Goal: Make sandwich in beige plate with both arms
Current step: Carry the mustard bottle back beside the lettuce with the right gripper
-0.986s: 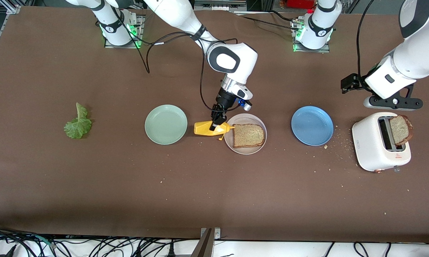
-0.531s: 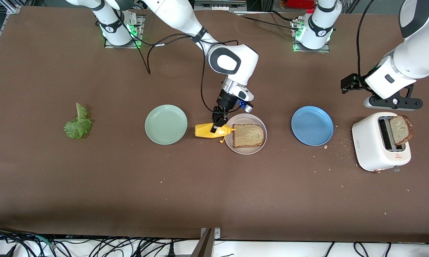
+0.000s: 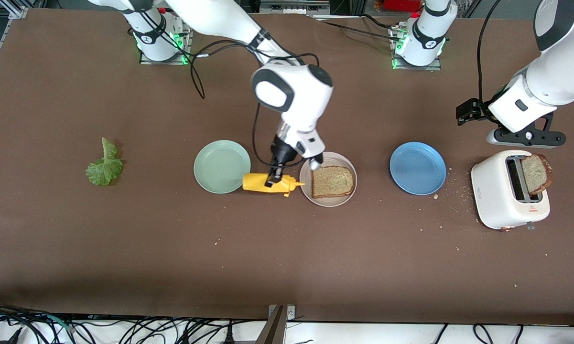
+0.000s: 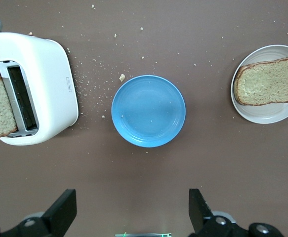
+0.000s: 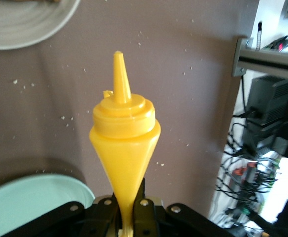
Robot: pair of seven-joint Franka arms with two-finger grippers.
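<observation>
Right gripper (image 3: 272,180) squeezes the yellow bottle (image 3: 267,184) between the mint plate (image 3: 222,166) and beige plate (image 3: 328,179), which holds one toast (image 3: 332,181). Left gripper (image 4: 129,215) waits, spread wide, over the table near the toaster (image 3: 509,191).

Yellow squeeze bottle (image 3: 266,183), mint plate (image 3: 222,166), blue plate (image 3: 417,167), toaster (image 3: 499,196).
</observation>
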